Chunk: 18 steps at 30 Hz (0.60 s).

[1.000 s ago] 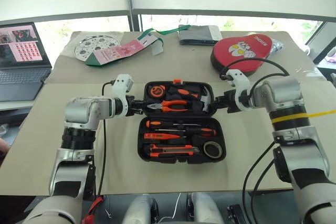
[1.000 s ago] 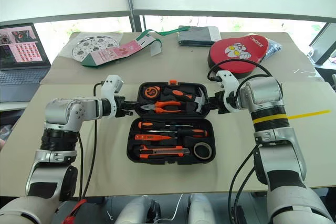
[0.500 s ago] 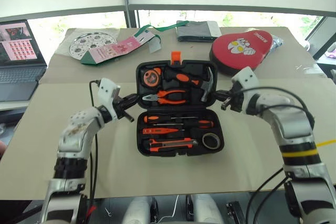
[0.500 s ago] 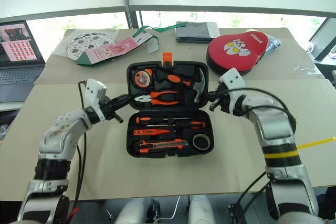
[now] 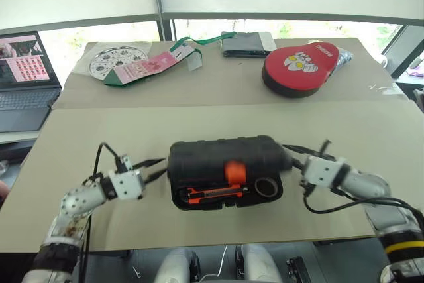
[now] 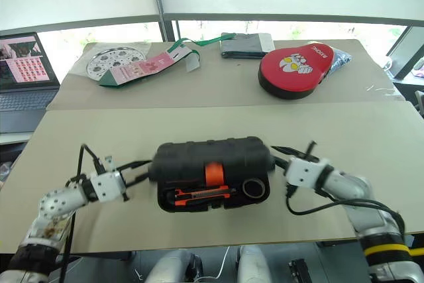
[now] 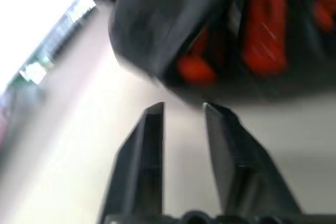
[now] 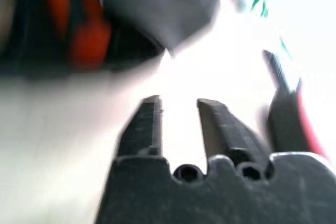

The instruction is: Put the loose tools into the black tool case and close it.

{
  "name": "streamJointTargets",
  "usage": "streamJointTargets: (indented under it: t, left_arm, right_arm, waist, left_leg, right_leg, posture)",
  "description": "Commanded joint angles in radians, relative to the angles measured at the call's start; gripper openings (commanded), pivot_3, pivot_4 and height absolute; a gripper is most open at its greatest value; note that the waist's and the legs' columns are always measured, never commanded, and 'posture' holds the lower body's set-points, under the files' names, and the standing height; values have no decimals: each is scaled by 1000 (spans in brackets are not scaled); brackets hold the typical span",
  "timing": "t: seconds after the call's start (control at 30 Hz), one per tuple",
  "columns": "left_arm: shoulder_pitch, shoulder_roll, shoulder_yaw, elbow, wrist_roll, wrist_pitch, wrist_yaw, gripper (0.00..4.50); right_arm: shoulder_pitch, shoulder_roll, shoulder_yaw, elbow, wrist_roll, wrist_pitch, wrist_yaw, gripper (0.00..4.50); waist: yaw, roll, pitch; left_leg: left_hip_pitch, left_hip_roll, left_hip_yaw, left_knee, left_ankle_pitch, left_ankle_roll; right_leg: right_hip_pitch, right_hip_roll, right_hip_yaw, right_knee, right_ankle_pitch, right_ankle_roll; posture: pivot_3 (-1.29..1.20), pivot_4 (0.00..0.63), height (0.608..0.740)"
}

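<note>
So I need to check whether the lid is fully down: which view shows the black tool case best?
The left eye view: the whole black tool case shows, its lid partly down, with the utility knife and tape roll visible beneath. The right eye view shows much the same. Both wrist views catch only a blurred corner.

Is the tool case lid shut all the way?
No, the tool case lid hangs partly down, and the utility knife and tape roll show below its edge.
</note>
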State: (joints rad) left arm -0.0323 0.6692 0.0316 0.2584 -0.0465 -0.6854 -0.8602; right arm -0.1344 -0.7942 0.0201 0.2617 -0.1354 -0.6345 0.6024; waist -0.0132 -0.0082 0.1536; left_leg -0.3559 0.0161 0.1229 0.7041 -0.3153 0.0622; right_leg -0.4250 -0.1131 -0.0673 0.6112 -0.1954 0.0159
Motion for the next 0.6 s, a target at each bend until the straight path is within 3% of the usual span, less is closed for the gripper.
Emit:
streamJointTargets:
  t: [0.03,0.1,0.13,0.23,0.37,0.47,0.6]
  left_arm:
    - [-6,38,44,-21,-113,126,-25,2382]
    - [-12,49,47,-29,-159,198,-53,2382]
    - [-23,46,47,-45,-192,256,-62,2382]
    - [-63,34,45,-98,-257,393,-73,1762]
    - [-218,-3,-4,-106,-293,619,-75,69]
    - [-310,-24,-67,-61,-245,682,-108,69]
    - [-397,-37,-139,12,-187,735,-154,69]
  right_arm:
    - [11,-22,-82,-62,97,40,4,2638]
    - [38,-44,-102,-102,160,98,51,2638]
    - [68,-60,-117,-136,214,134,90,2396]
    - [161,-98,-162,-245,357,257,179,1580]
    - [412,-199,-229,-520,529,500,323,56]
    - [522,-205,-210,-674,518,590,316,56]
    - [543,-168,-116,-787,427,701,257,56]
  waist:
    - [0,0,0]
    - [2,0,0]
    - [2,0,0]
    - [12,-1,0]
    - [31,-1,0]
    - [36,-3,-1]
    - [19,-4,-1]
  left_leg:
    - [1,0,0,0,0,0]
    - [1,1,0,0,0,0]
    - [1,1,-1,0,0,0]
    - [1,1,-2,0,-1,2]
    - [0,0,-3,1,-2,3]
    - [-1,0,-4,2,-2,4]
    - [0,-1,-3,2,-2,4]
  right_leg:
    - [0,0,0,0,0,0]
    - [1,0,0,1,0,-1]
    - [1,-1,0,1,0,-1]
    - [2,-1,-1,0,0,-1]
    - [2,-1,-2,0,1,0]
    - [3,-1,-3,0,1,0]
    - [3,0,0,-1,1,0]
  posture:
    - [0,150,740]
    - [0,150,740]
    - [0,150,740]
    - [0,150,740]
    - [0,150,740]
    - [0,150,740]
    - [0,150,740]
